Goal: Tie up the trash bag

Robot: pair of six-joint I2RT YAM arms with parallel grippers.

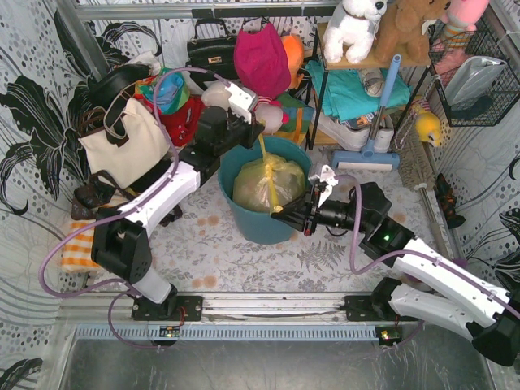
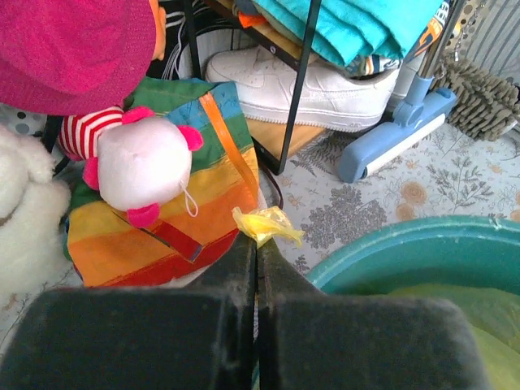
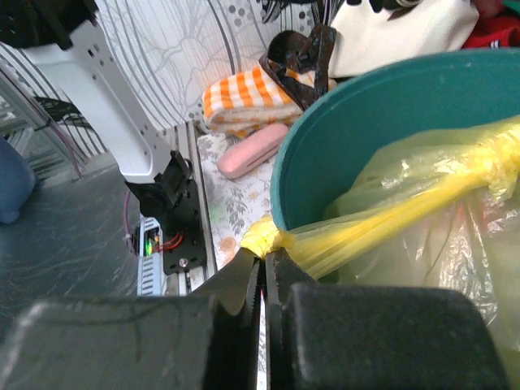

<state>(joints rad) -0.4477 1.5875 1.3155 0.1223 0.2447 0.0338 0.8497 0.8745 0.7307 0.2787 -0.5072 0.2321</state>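
Teal round plastic bin (image 1: 237, 223) holds the thin translucent yellow trash bag (image 1: 262, 191), which sits inside it and looks light, limp and slippery, likely to stretch or tear under a hard pull. Its two long handle strips (image 3: 390, 203) cross the bin's rim. The left gripper (image 2: 257, 250) pinches one tip beyond the far rim and the right gripper (image 3: 263, 264) the other at the near rim, and gripping near these ends seems safest.

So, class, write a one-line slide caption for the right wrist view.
The right gripper pinches a handle strip of the yellow trash bag, stretched taut over the rim of the teal bin.
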